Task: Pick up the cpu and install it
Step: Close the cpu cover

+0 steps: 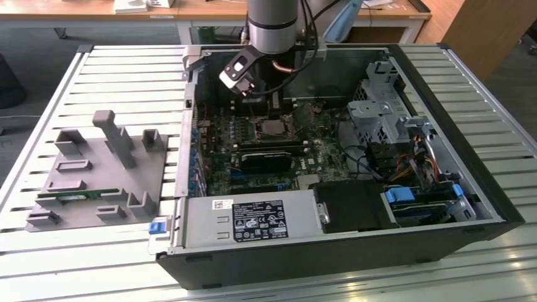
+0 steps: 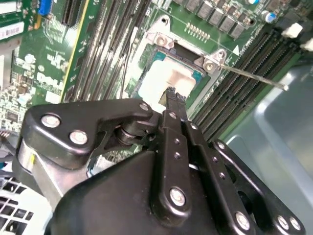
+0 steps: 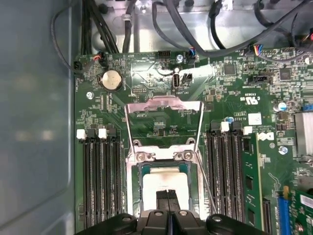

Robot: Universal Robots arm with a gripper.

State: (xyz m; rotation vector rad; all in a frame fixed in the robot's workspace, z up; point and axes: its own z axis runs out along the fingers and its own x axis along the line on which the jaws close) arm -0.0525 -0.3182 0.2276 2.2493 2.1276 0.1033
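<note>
Over the square metal-framed socket (image 3: 134,191): my black two-fingered gripper (image 3: 167,199) hovers close; whether it touches, I cannot tell.
Jaws: pressed together, holding nothing.
Cpu: the small flat silver-topped square chip (image 3: 164,182) with its greenish rim lies in the socket.
Retaining frame: the thin steel hinged bracket (image 3: 164,102) stands flipped open.
Progress: seating looks done to me, clamping not yet.

A pale metal surface (image 1: 126,82) of long slats fills the foreground, and grey floor (image 1: 34,47) shows beyond it. Wooden desks (image 1: 218,9) on white legs (image 1: 183,31) run along the back. A wooden panel (image 1: 487,31) rises at the exterior view's right. Even, soft light falls across the slats.
</note>
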